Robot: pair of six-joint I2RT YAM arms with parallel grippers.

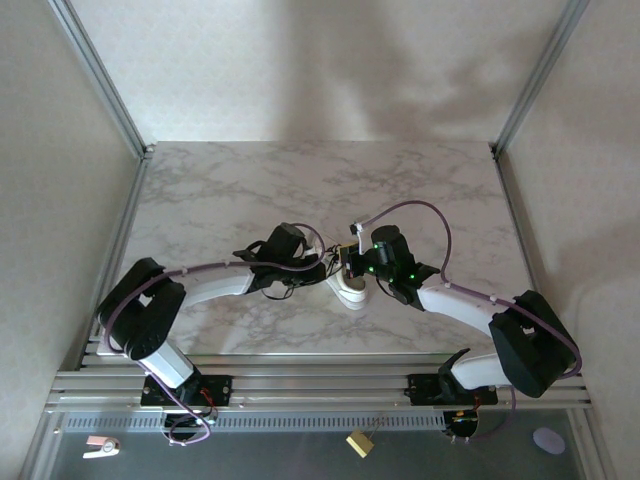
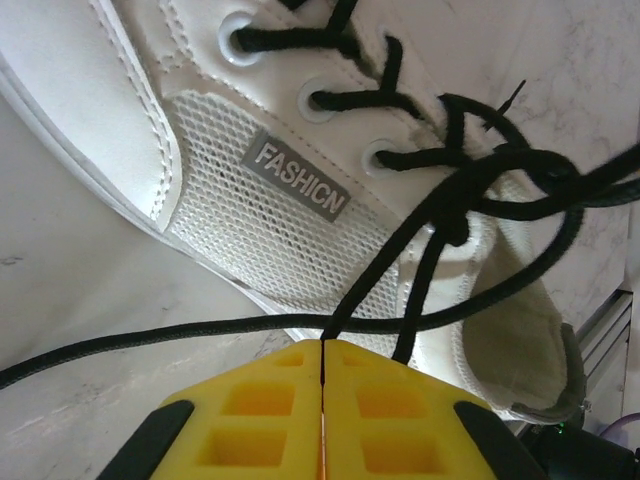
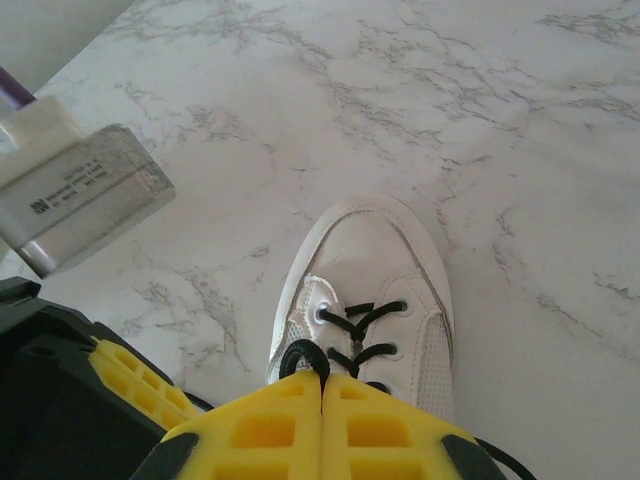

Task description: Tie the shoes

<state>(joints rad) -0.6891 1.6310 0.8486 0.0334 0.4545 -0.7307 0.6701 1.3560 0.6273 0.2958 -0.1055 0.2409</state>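
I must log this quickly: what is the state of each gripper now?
Left gripper: closed, pinching a black lace.
Right gripper: closed, apparently on a lace loop at its tips.

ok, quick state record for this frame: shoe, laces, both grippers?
sneaker: white low-top, upright on the marble table
laces: black, threaded through the eyelets, loose strands crossing near the top; no bow seen
left gripper: shut, pinching one lace strand
right gripper: shut, a lace loop caught at its fingertips
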